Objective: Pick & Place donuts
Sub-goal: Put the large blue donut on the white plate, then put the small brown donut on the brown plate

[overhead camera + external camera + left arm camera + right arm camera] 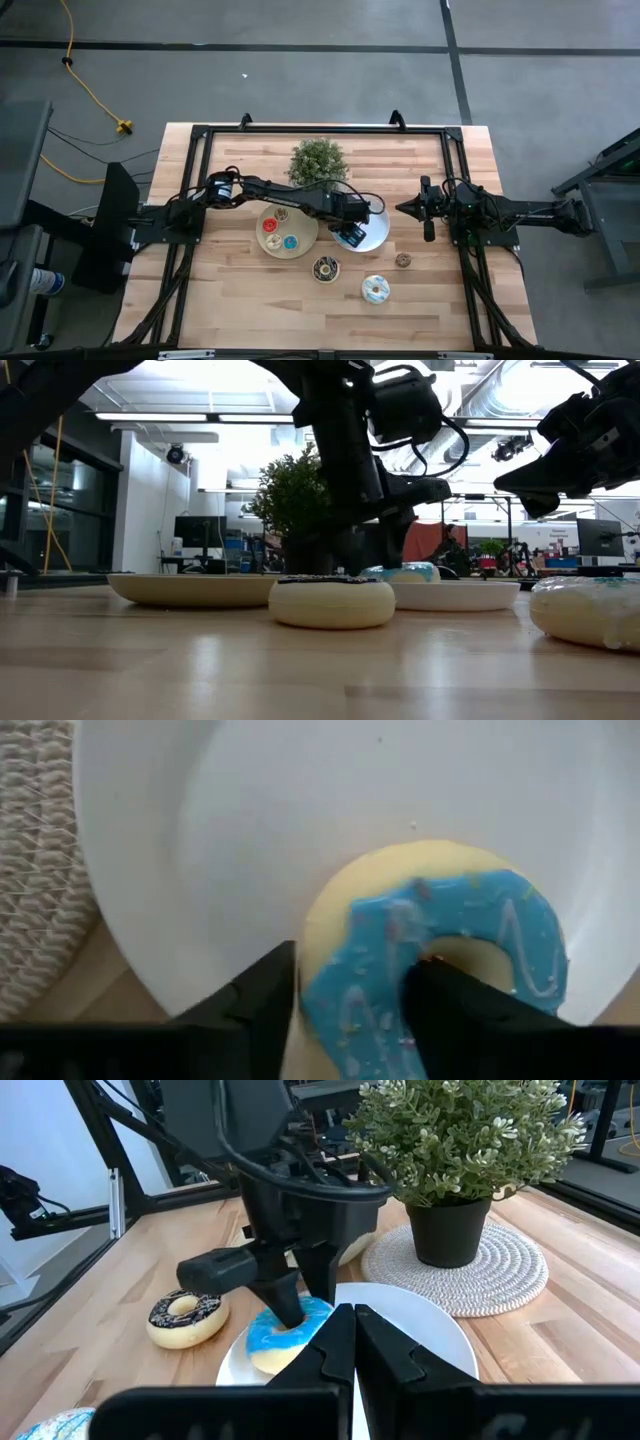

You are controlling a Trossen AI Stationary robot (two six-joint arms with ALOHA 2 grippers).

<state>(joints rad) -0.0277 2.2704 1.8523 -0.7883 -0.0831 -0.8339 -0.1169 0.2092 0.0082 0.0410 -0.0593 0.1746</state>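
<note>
Left gripper point(345, 1020) astride blue donut point(440, 955), white plate point(250, 840) rim nr.

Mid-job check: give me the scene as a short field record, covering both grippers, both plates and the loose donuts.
left gripper: over the white plate, one finger through the hole of the blue-iced donut, the other outside its rim
blue-iced donut: lying on the white plate
right gripper: shut, empty, waiting off to the plate's right
tan plate: holds four small donuts
loose on table: chocolate-iced donut, white-iced donut, small brown donut
potted plant: behind both plates
</note>
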